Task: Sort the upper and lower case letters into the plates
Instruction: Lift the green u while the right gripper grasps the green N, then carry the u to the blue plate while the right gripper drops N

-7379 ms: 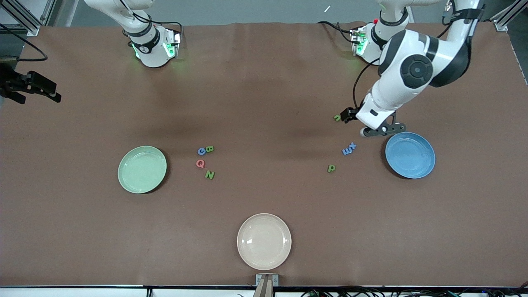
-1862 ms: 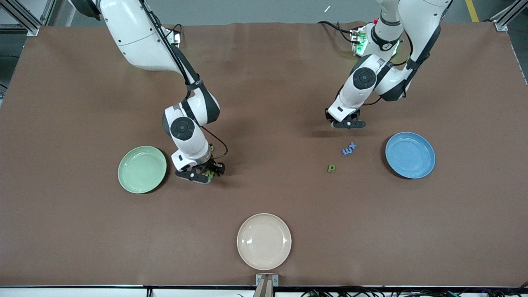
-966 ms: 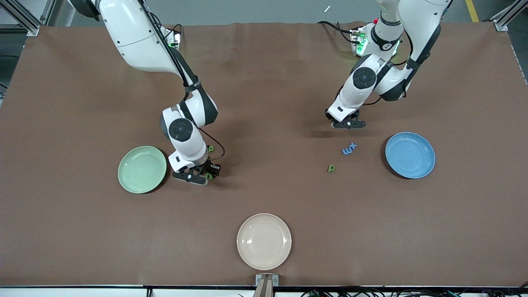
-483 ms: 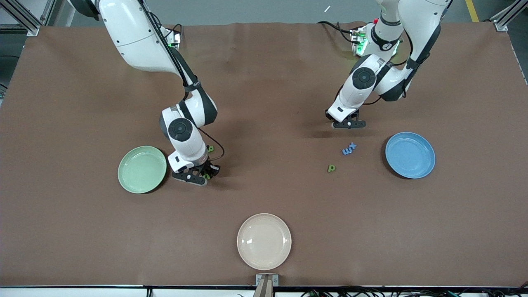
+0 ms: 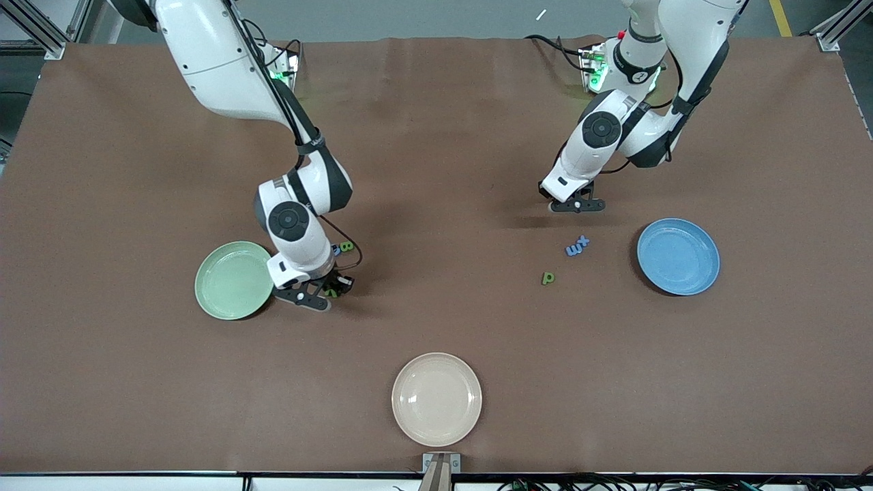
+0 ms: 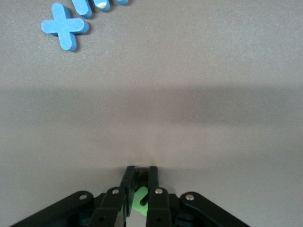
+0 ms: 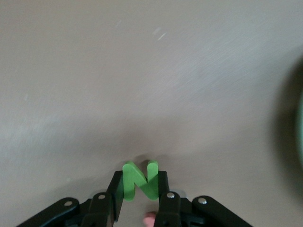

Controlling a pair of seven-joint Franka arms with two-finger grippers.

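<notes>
Right hand [image 7: 140,196] grips the green N [image 7: 140,180] beside the green plate [image 5: 234,280]; left hand [image 6: 139,188] grips a green letter [image 6: 139,198].

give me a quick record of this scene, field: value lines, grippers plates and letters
right gripper: shut on the green N, by the pale green plate
left gripper: shut on a small green letter, at the table near the blue x
blue plate: no letters in it
pale green plate: no letters in it
cream plate: no letters in it, nearest the front camera
loose letters: green p, blue x and m, green B
</notes>
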